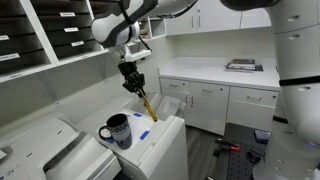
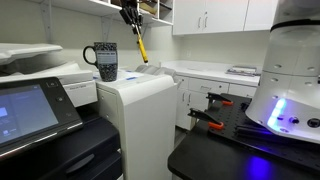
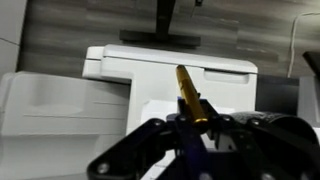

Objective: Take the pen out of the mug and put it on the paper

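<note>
Fingers [image 1: 134, 85] hold yellow pen [image 1: 146, 105] aloft, clear of dark mug [image 1: 118, 130].

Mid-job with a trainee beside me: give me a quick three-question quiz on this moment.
1. True or false: the pen sits inside the mug.
2. What is the gripper holding? A) the mug B) the pen C) nothing
3. Fill in: from the gripper, the pen's free end points ____ (up/down).

Key: 1 false, the pen is clear of the mug; 2 B; 3 down.
</note>
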